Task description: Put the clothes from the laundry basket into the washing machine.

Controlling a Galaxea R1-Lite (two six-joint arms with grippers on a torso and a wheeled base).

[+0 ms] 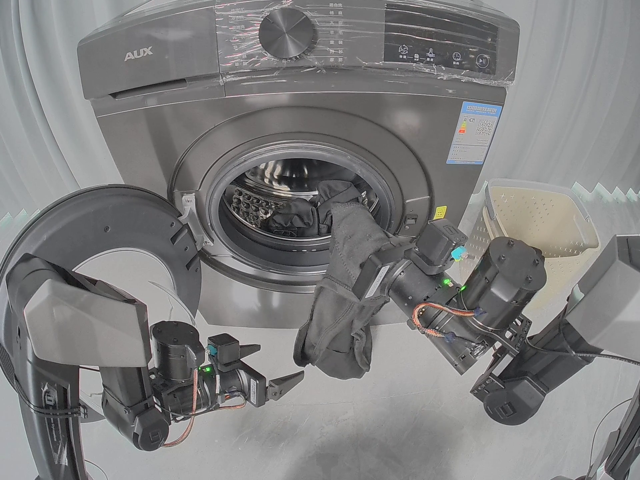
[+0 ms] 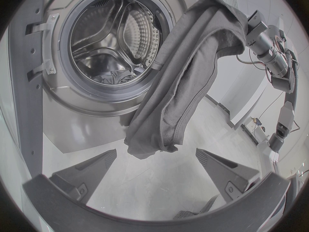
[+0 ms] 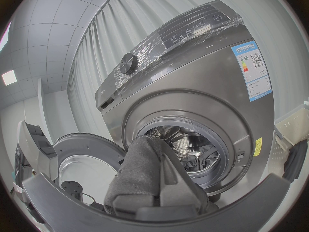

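pinching the dark garment (image 1: 340, 301) at the washing machine (image 1: 220, 235) mouth, your right gripper (image 3: 170, 178) risks losing it: most hangs outside the rim, so it likely slides out on release. left gripper (image 1: 277, 367) spread, empty.

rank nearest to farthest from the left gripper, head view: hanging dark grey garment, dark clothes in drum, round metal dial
1. Hanging dark grey garment, just right of the left gripper.
2. Dark clothes in drum, farther back.
3. Round metal dial, top panel.
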